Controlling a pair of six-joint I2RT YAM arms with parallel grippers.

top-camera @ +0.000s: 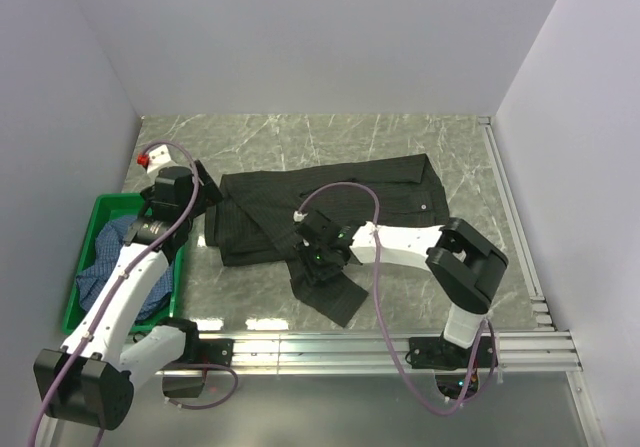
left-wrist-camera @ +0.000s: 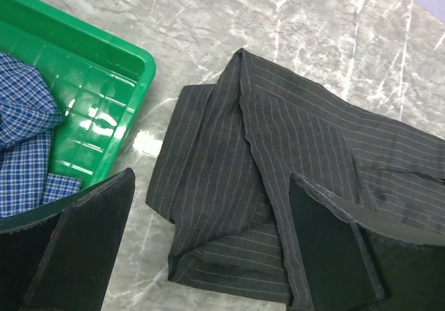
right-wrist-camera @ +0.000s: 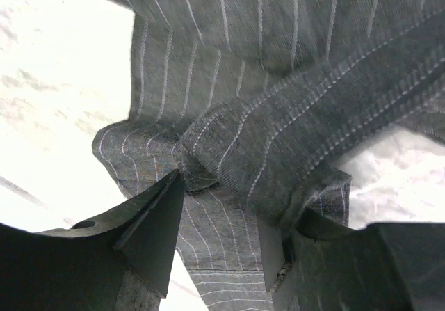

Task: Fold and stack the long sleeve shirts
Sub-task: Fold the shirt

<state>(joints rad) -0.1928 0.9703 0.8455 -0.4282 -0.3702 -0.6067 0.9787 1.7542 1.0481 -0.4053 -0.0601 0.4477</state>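
The black shirt (top-camera: pixel 330 202) is lying spread across the frame's centre. The right gripper (right-wrist-camera: pixel 226 213) is around a bunched sleeve fold, its 2 fingers partly closed. The left gripper (left-wrist-camera: pixel 208 213) is hovering wide open at the shirt's left end, holding nothing. The blue shirt (top-camera: pixel 97 270) is sitting crumpled in the crate (top-camera: pixel 110 200) at lower left.

first shirt (top-camera: pixel 400 182) lay on table (top-camera: pixel 300 137), centre, one sleeve (top-camera: pixel 335 302) trailing toward near edge. crate (top-camera: pixel 110 202) sat left of it; second shirt (top-camera: pixel 105 257) lay inside crate.
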